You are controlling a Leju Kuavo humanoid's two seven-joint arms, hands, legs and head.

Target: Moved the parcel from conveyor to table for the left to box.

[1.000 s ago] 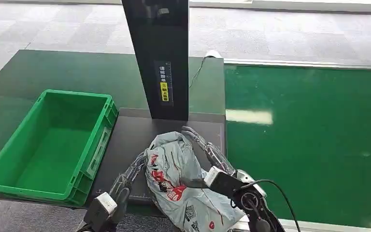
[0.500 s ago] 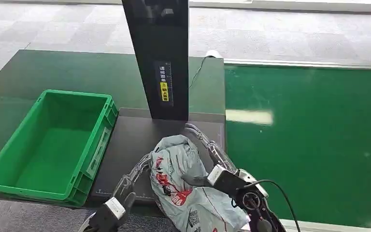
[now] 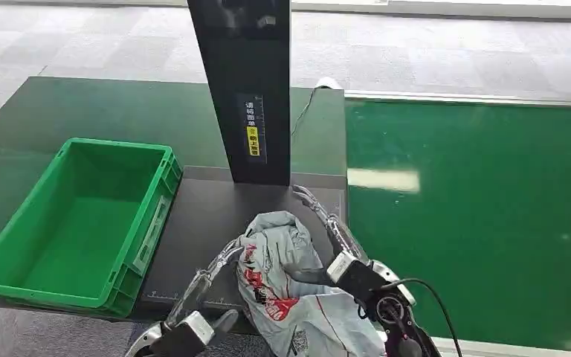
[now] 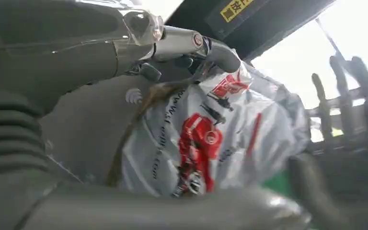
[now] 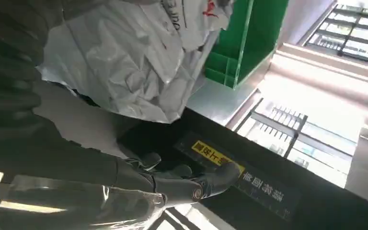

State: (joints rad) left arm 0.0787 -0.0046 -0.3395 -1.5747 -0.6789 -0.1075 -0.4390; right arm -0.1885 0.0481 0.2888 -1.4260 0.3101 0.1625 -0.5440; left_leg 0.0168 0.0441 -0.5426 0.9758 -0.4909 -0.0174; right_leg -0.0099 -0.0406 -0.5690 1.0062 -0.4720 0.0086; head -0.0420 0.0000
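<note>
Both our hands flank the parcel (image 3: 286,286) on the dark desk (image 3: 201,223).
Left hand (image 3: 208,286) and right hand (image 3: 327,230) press its sides, fingers extended; green box (image 3: 82,223) stands left.

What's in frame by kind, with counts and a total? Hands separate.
Parcels: 1, grey bag with red print, between the two hands
Crates: 1, green, empty
Black scanner posts: 1
Black pads: 1
Conveyors: 1, green belt
Total: 5
Robot hands: 2, left hand, right hand
</note>
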